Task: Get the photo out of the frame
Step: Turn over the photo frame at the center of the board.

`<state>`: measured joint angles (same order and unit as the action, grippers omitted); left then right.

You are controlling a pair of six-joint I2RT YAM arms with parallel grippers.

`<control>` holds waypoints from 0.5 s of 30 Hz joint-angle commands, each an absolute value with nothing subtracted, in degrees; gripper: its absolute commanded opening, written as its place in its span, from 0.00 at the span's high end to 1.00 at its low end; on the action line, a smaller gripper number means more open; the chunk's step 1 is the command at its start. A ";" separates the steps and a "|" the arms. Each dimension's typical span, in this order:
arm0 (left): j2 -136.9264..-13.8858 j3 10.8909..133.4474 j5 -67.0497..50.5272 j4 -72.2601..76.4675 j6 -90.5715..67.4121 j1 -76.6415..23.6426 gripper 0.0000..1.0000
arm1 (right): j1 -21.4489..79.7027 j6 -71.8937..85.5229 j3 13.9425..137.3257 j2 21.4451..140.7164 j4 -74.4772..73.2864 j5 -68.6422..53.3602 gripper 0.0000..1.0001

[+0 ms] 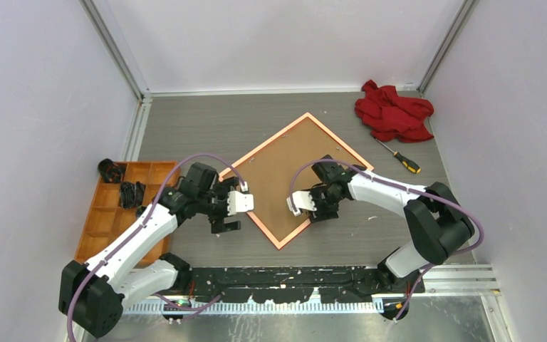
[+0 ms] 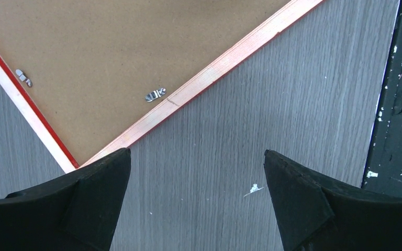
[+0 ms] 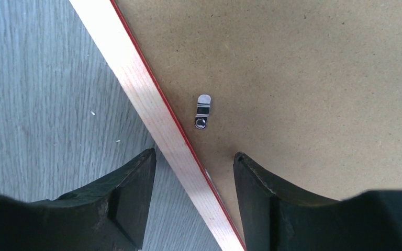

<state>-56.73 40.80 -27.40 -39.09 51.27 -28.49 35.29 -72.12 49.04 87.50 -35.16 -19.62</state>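
My left fingers (image 2: 84, 209) spread wide above bare worktop (image 2: 214, 157), just off a corner of the red frame (image 1: 263, 142). My right fingers (image 3: 272, 209), partly open, straddle its orange-pink rim beside a metal clip (image 3: 203, 111). The frame lies face down with its brown backing board (image 1: 292, 167) up, the photo out of sight. Beyond lie a screwdriver (image 1: 399, 158) and a red cloth (image 1: 393, 110).

left end effector (image 2: 197, 153): jaws wide apart | right end effector (image 3: 194, 153): jaws apart
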 commanded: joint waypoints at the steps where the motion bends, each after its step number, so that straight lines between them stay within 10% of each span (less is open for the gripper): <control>1: -55.95 41.15 -27.69 -37.12 52.12 -28.21 0.00 | 35.73 -71.39 47.95 88.20 -31.15 -17.89 0.40; 15: -57.98 45.17 -30.47 -40.74 56.45 -28.21 0.00 | 35.76 -70.85 49.77 86.46 -36.04 -21.56 0.91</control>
<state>-57.71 42.04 -27.77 -39.92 53.87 -28.49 35.59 -72.99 48.38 87.64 -33.63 -19.09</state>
